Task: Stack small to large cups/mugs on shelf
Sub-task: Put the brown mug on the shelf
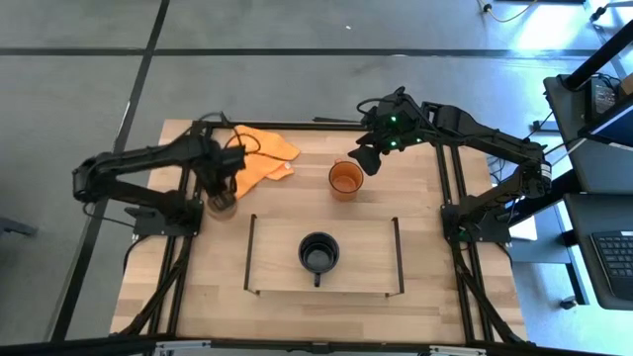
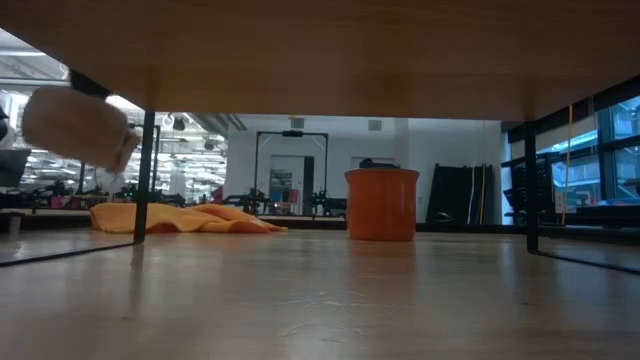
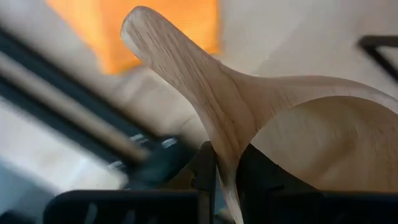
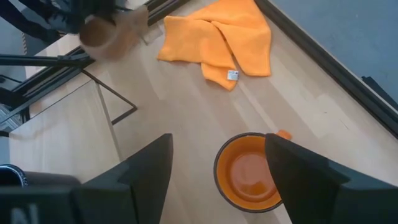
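My left gripper [image 1: 223, 188] is at the table's left side, pointing down and shut on the small tan wooden cup [image 1: 223, 206]. In the low view the cup [image 2: 75, 125] hangs above the table. The black mug [image 1: 318, 253] stands on the light-wood shelf [image 1: 277, 267]. Behind the shelf, the translucent orange mug [image 1: 345, 180] stands on its base on the table. My right gripper [image 1: 364, 160] hovers open above it and touches nothing. In the right wrist view the orange mug [image 4: 249, 177] shows between its two spread fingers. My left gripper [image 3: 225, 165] pinches the wooden cup between its two fingers by the rim wall beside the handle, one finger inside the cup and one outside. The fingers come from above, pointing down. The handle's free end [image 3: 149, 31] sticks out past them. The cup is lifted clear of the table.
A crumpled orange cloth [image 1: 262, 158] lies at the far left of the table, close to the left arm. The shelf's thin black frame [image 1: 250, 247] stands up at its sides. Black outer frame posts [image 1: 450, 198] run along both table edges.
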{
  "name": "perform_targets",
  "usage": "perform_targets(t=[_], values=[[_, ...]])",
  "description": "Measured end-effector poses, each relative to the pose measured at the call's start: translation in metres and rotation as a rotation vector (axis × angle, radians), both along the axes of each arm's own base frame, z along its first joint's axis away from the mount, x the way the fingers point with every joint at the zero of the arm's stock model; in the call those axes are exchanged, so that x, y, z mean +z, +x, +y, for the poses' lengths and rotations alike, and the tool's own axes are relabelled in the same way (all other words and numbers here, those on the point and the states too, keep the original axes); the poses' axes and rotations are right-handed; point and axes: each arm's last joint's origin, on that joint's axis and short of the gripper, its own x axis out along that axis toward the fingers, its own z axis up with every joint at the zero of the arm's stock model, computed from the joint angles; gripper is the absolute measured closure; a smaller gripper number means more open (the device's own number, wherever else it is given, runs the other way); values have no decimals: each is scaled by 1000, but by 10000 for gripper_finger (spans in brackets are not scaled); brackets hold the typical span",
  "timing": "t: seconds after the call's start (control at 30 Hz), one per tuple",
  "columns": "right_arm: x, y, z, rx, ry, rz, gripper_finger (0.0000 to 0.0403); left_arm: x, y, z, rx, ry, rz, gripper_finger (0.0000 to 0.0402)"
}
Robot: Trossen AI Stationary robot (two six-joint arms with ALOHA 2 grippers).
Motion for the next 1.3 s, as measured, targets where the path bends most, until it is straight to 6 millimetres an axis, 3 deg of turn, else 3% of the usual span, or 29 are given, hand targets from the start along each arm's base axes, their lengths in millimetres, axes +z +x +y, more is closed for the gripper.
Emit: perform_targets(t=[0.23,0.47,0.8,1.17,1.3], values=[[0,0,0,-15,17,-1,148,-30,-7,-30,17,-22,-134,368],[0,0,0,-25,26,-2,148,-39,-23,-62,-107,-39,-124,369],[-1,-1,-1,-71,32,9,148,-48,-25,-114,-296,-82,-185,369],[-1,-1,-1,-57,22,10,148,-63,-36,-183,-156,-142,-247,369],[-1,-1,-1,-53,19,11,148,-78,-40,-201,-143,-108,-168,369]])
